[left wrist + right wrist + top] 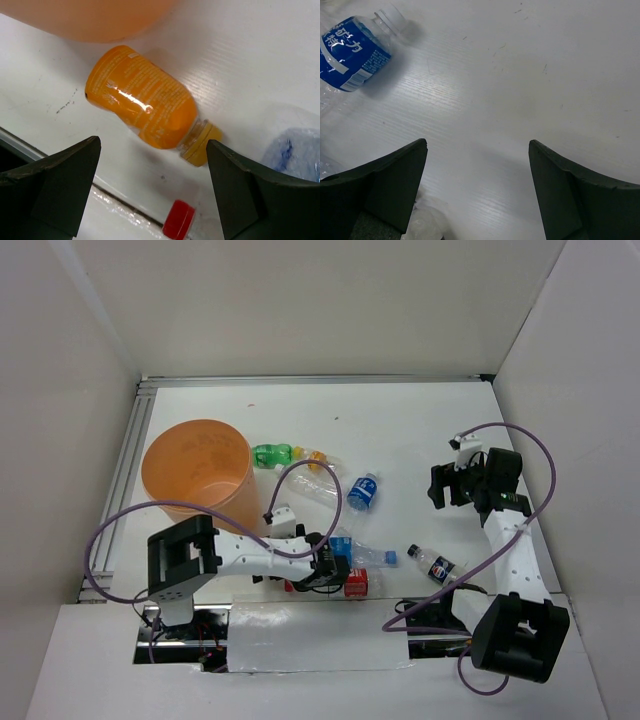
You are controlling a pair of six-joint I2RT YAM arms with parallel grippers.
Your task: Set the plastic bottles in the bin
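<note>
**L/R GRIPPERS RELEASED – BOTTLES ON TABLE, OUTSIDE BIN**

**L arm.** The left gripper (153, 142) is released: jaws spread wide, nothing held. An orange bottle (142, 105) lies on its side on the table (260, 60), directly ahead of the gap betw. the fingers. Its base points toward the left-finger side and its yellow cap toward the right finger. No contact w/ either finger is visible. The bin (90, 20) wall sits just beyond the bottle. A red cap (178, 220) shows close in betw. the fingers, nearer than the orange bottle. A crumpled clear bottle (295, 150) w/ blue print lies ahead of the right finger.

**R arm.** The right gripper (479, 144) is also released: jaws apart, table betw. them, w/ the end of a clear bottle showing close in by the left finger. A blue-label bottle (352, 52) lies on its side ahead and left of the left finger, well apart from it.

**Overhead ref.** The bin stands upright, left of and beyond the left gripper. A green bottle (270, 453) lies just beside the bin wall. A dark-label bottle (435, 565) lies alongside the right arm, behind its gripper.
</note>
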